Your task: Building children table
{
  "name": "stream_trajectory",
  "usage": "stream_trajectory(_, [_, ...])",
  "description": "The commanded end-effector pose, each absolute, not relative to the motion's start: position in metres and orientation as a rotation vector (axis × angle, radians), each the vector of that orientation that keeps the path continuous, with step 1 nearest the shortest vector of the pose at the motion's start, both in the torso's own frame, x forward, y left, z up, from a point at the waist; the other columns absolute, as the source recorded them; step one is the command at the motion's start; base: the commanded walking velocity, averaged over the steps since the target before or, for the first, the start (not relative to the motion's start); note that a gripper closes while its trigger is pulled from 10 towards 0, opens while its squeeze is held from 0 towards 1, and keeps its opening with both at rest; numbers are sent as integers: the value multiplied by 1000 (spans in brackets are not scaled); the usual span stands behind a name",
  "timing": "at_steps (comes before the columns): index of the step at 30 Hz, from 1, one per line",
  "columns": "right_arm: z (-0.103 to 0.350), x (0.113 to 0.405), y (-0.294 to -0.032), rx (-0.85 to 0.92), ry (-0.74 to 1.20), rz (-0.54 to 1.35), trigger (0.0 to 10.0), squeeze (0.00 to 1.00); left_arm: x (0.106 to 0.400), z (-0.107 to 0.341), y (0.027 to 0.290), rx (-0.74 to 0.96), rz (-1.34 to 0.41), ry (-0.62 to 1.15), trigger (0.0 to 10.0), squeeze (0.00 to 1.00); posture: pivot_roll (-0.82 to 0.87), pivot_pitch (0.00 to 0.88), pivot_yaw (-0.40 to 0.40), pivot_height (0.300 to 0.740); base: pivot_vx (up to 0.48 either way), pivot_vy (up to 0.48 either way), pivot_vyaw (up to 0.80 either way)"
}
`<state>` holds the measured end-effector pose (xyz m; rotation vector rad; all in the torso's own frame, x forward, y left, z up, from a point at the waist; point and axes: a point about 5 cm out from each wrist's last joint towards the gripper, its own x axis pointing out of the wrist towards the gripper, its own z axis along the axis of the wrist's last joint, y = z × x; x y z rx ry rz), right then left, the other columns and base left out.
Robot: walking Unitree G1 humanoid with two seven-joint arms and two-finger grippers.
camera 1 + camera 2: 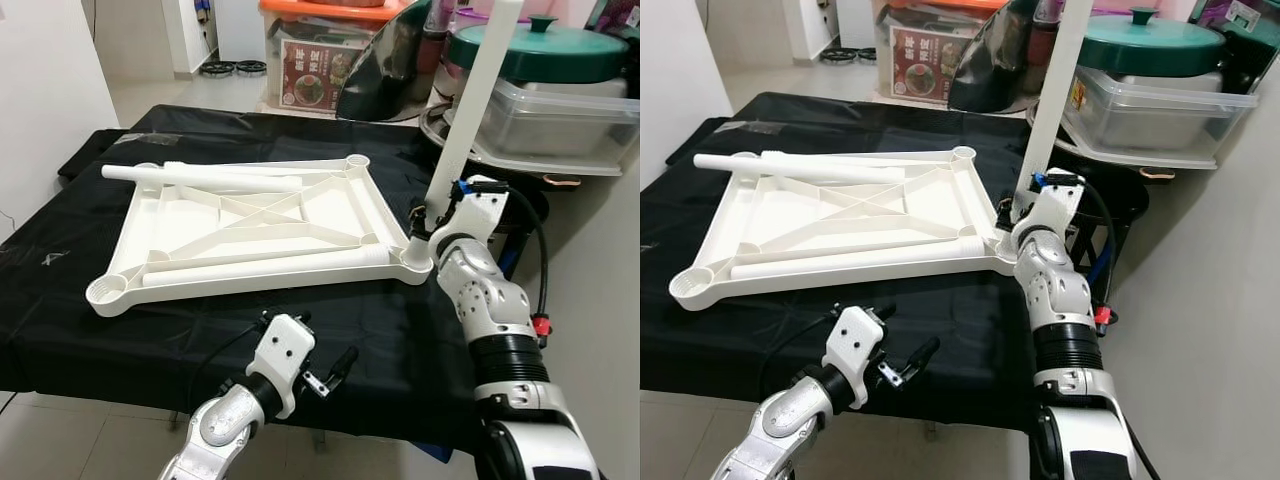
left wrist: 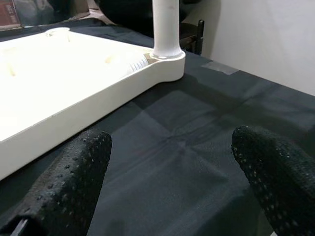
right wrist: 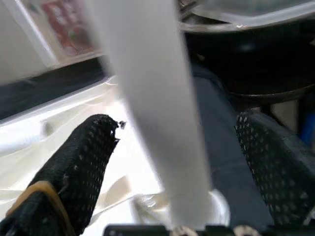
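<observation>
The white tabletop [image 1: 250,225] is lying upside down on the black cloth [image 1: 60,300]; 1 leg [image 1: 470,110] is standing in its near-right corner socket, the right gripper [image 1: 432,215] spread around it; the left gripper [image 1: 325,365] is hovering open over the cloth's front edge

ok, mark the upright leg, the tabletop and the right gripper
upright leg [image 1: 470,105]: left eye view, mid shaft.
tabletop [image 1: 250,215]: left eye view, ribbed underside centre.
right gripper [image 3: 177,142]: right wrist view, midway between fingertips, straddling the leg.

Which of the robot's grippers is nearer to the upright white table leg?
Right. The right gripper straddles the upright leg just above its corner socket, fingers open. The left gripper hovers over the black cloth in front of the tabletop.
</observation>
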<state>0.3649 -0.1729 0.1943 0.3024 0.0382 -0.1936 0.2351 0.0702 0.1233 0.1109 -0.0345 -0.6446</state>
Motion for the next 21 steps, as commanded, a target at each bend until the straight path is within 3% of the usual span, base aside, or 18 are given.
stream_trajectory(1, [191,362,-171,327,47,-180,10000,0,235,118,71,123,-649,-13,10000,0,115,25,-78,740,0,0,0])
stream_trajectory(8, [177,334,-174,305,54,-99,10000,0,235,120,73,121,-646,-13,10000,0,107,38,-75,740,0,0,0])
stream_trajectory(10, [184,326,-170,243,71,113,10000,0,235,120,73,117,-648,-12,10000,0,102,47,-69,740,0,0,0])
stream_trajectory(12, [195,324,-168,205,47,195,10000,0,234,120,73,116,-651,-12,10000,0,103,51,-68,740,0,0,0])
stream_trajectory(21, [221,354,-168,123,48,283,10000,0,234,126,73,106,-664,-19,10000,0,110,75,-67,740,0,0,0])
